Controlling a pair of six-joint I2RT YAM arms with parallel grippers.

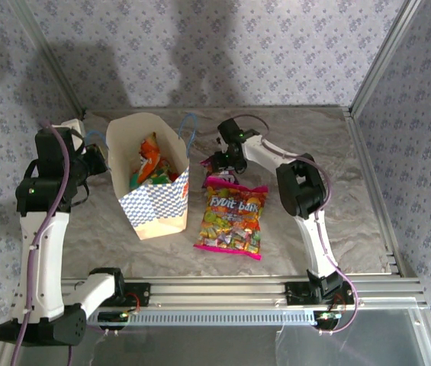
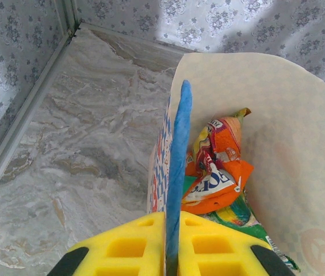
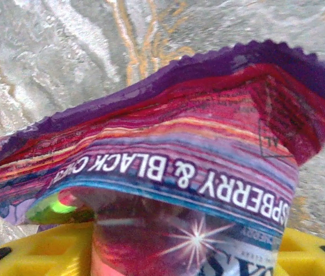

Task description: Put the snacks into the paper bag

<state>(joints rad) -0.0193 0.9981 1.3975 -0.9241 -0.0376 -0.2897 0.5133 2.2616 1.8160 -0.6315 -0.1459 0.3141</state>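
The paper bag (image 1: 154, 206) stands open at the left of the table, with orange (image 2: 222, 181), red and green (image 2: 237, 215) snack packets inside. At the bag's left rim, my left gripper (image 1: 95, 156) (image 2: 172, 230) is shut on the bag's blue cord handle (image 2: 178, 149). The large pink multicoloured snack bag (image 1: 232, 213) lies flat to the right of the paper bag. Just behind it, my right gripper (image 1: 221, 162) (image 3: 185, 244) is closing on a purple snack packet (image 3: 174, 149), low over the table.
Patterned walls close in the table at the back and both sides. A metal rail (image 1: 261, 290) runs along the near edge. The paper bag's second blue handle (image 1: 191, 126) stands up on its right side, close to the right arm.
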